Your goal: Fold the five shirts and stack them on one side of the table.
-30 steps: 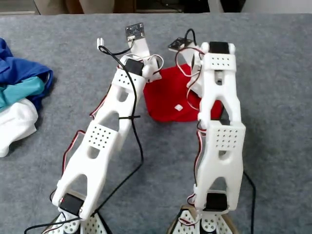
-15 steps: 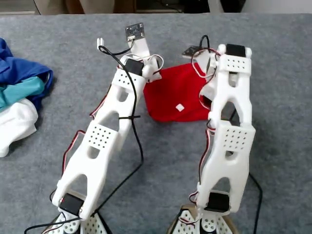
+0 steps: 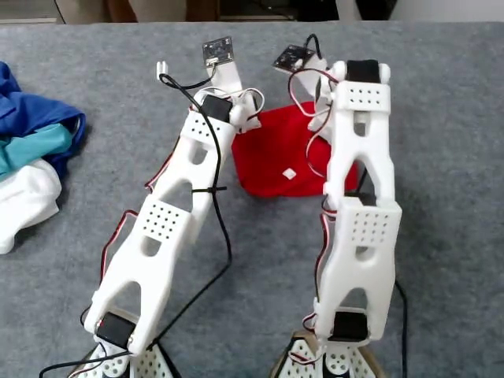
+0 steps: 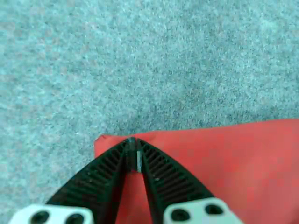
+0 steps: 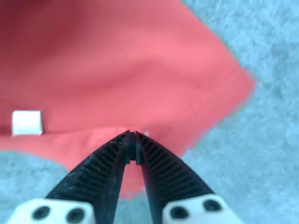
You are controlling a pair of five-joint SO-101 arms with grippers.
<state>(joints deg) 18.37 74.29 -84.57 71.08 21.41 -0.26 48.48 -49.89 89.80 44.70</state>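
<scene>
Left end effector point(image 4: 132, 154) pinches a corner of the flat red fabric shirt point(image 4: 224, 154) at its tips; right end effector point(image 5: 132, 145) pinches the hem. Best to lift both evenly, cloth taut, above the grey carpeted bench point(image 3: 441, 118).

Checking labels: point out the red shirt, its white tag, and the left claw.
red shirt point(image 3: 276, 153): high view, bare middle of the cloth.
white tag point(image 3: 289, 174): high view, centre of the tag.
left claw point(image 4: 132, 145): left wrist view, midway between its fingertips.
</scene>
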